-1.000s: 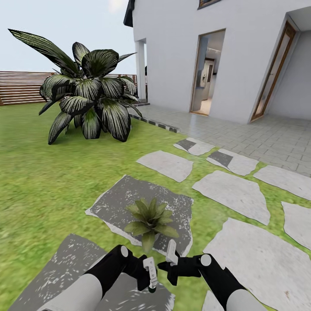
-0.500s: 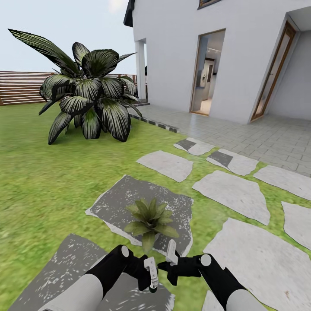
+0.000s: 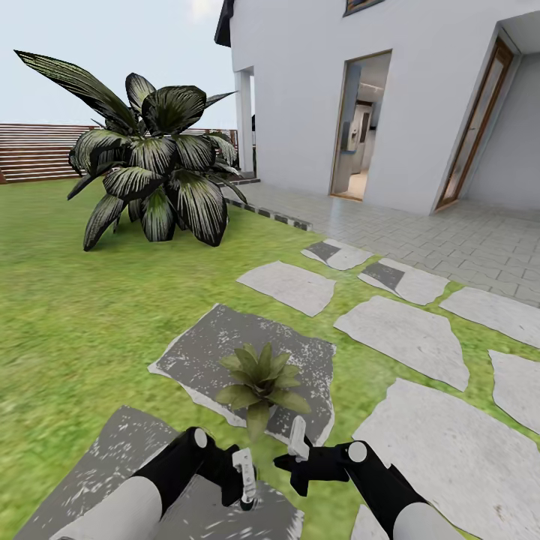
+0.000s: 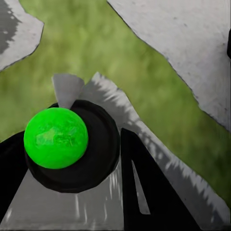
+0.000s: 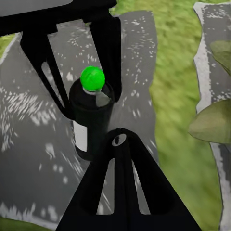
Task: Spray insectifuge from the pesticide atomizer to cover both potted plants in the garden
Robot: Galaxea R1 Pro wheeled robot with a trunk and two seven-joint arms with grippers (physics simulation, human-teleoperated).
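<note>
My left gripper point(image 3: 245, 480) is shut on the pesticide atomizer point(image 5: 91, 126), a dark bottle with a white label strip, held upright low over a grey stepping stone point(image 3: 135, 457). A bright green ball point(image 4: 56, 138) sits on the bottle's top. My right gripper point(image 3: 298, 444) is shut and holds nothing, just right of the bottle and apart from it. One potted plant point(image 3: 259, 379), a low rosette of pointed green leaves, stands on a dark stone point(image 3: 217, 352) right in front of both grippers. Its leaves point(image 5: 211, 122) show beside the bottle. The second potted plant is out of view.
A big dark broad-leaved bush point(image 3: 150, 165) grows on the lawn at the far left, with a brown slatted fence point(image 3: 37, 150) behind it. Pale stepping stones point(image 3: 405, 337) run to the right toward a paved terrace point(image 3: 465, 240) and the white house's open doorway point(image 3: 360, 127).
My left arm has moved left and slightly down with the atomizer in its grip. The right arm and the plant have stayed where they were.
</note>
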